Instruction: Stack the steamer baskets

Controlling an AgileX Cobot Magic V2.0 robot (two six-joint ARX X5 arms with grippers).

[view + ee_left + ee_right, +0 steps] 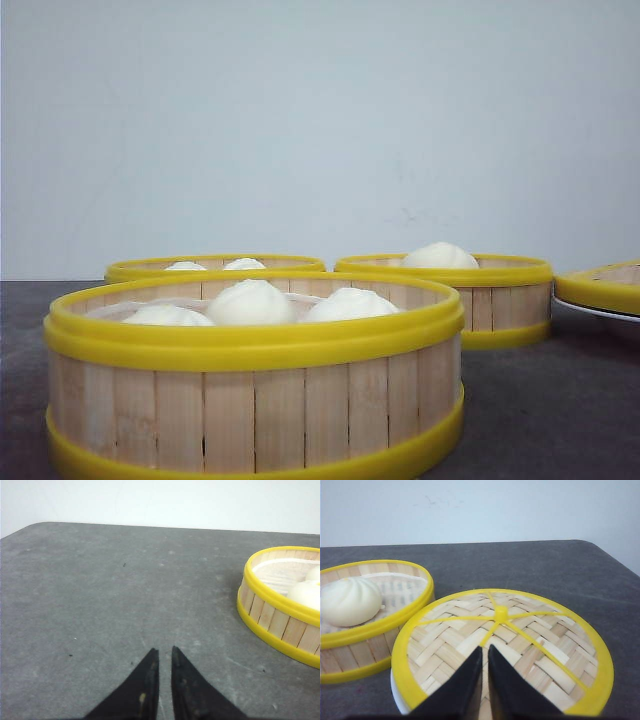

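Left gripper (162,652): jaws nearly closed, a thin slit between the tips, holding nothing; it hangs over bare grey surface (100,590), with one steamer basket off to its side.

Right gripper (485,652): jaws likewise narrow, empty, poised above a woven lid (502,647) with a yellow rim and a central knob (501,613). The lid sits on a white plate (399,700); only a sliver of plate shows beneath it.

Baskets, front view:
- Near basket (255,395): nearest the camera, left of centre, three buns (250,302) inside.
- Far-left basket (215,266): behind the near one, two bun tops visible.
- Far-right basket (470,295): one bun, well apart from the near basket, just beside the lid at the right edge.

All three stand singly on the surface; no stacking done yet.

Handling note, as judgement: the jaws must open before any grasp. Take a basket by its rim or wall, clear of the buns. Lift level so the buns stay put, centre it over the lower basket and seat rim on rim before release. The glossy rims may slip, so grip squarely. The lid probably goes on last.
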